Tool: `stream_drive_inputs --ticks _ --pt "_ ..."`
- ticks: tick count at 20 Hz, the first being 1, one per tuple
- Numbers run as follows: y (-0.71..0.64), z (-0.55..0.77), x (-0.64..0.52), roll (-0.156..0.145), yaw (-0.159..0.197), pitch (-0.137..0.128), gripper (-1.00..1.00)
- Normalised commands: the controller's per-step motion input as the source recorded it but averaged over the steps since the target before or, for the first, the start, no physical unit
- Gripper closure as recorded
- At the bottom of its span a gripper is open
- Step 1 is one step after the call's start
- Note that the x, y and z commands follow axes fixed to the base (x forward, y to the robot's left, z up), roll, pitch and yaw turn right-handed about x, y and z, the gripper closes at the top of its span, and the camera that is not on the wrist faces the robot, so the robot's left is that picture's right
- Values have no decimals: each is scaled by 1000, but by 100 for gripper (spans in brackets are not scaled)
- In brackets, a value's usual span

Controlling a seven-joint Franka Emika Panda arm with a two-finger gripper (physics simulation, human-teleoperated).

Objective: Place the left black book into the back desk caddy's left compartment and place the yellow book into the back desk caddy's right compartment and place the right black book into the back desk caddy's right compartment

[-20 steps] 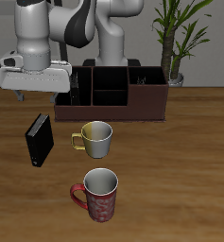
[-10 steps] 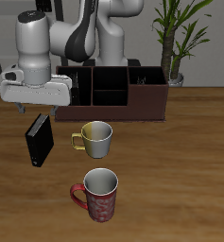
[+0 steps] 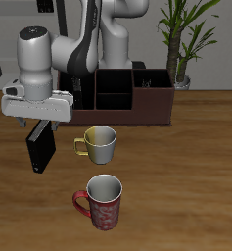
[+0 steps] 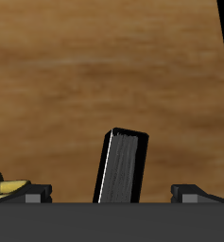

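Note:
The right black book (image 3: pixel 39 152) stands tilted on the wooden table, in front of the end of the back desk caddy (image 3: pixel 137 103). My gripper (image 3: pixel 37 125) hangs open just above the book's top edge. In the wrist view the black book (image 4: pixel 123 163) sits between my two widely spread fingertips (image 4: pixel 28 192), with the gripper (image 4: pixel 112 193) not touching it. The arm hides only a little of the caddy's end section nearest the gripper. The left black book stands in that section, and the yellow book is not visible.
A pale yellow mug (image 3: pixel 100 144) stands close beside the book, and its handle shows in the wrist view. A red patterned mug (image 3: pixel 104 201) sits nearer the table's front edge. A potted plant (image 3: pixel 183 44) stands behind the caddy's other end.
My gripper has come down toward the black book and shifted slightly toward the mugs. The book and the mugs have not moved.

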Motion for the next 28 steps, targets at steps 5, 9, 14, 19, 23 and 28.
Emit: stream_drive_inputs --ticks 5,9,14,19,23,28 --pt "29 -115 34 5 -16 10 -100" --pt "-39 -281 54 -10 -30 30 -100" --pt "-80 -98 37 -27 -27 13 100" --pt "13 -33 9 0 4 0 100" --pt "132 182 -77 7 -5 -23 100" --pt "115 462 -191 -37 -3 -51 100"
